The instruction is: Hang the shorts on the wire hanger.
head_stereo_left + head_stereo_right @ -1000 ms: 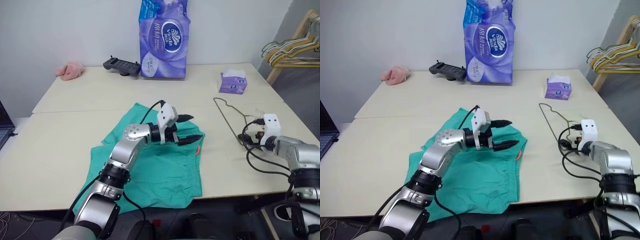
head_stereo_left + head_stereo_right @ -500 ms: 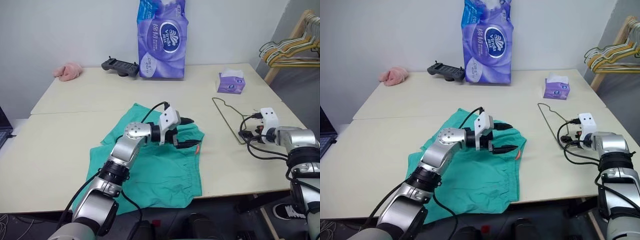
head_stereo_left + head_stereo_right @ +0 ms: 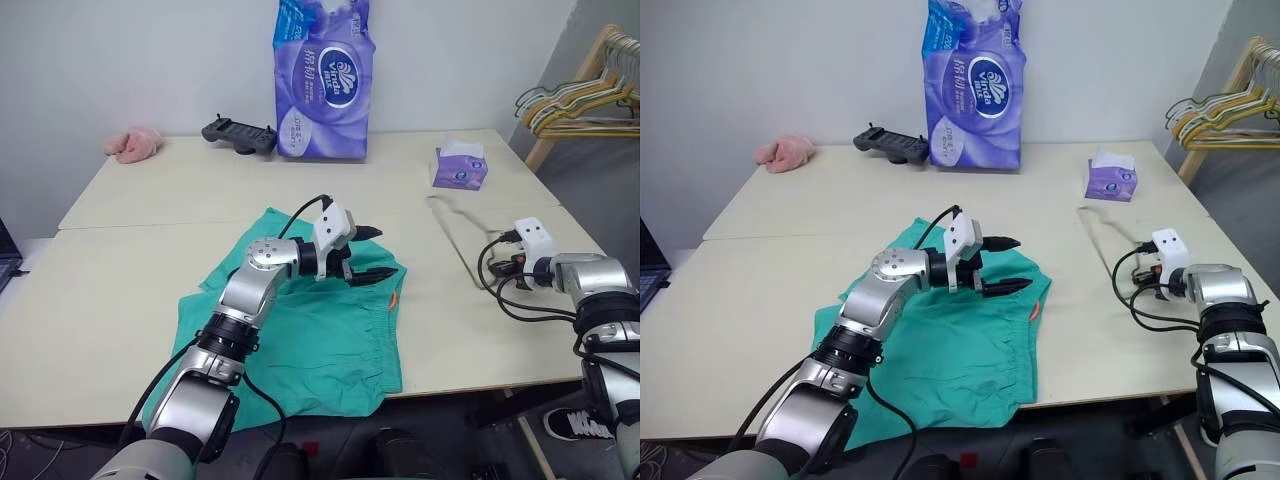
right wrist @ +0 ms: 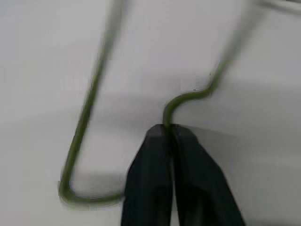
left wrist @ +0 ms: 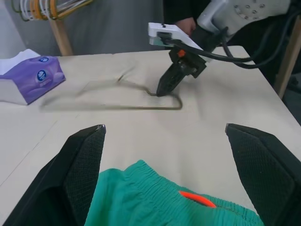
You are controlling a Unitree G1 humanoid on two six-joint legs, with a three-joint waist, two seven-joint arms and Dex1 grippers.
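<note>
One pale bench (image 3: 150,200) carries the shorts (image 3: 320,340), spread flat at its near edge under the left hand (image 3: 372,252), whose fingers gape wide above the waistband. Well apart to the right, the right hand (image 5: 162,89) pinches the wire hanger (image 4: 183,101) closed.

Plain room: table (image 3: 130,300), hanger rack (image 3: 590,90), tissue pack (image 3: 322,75)
</note>
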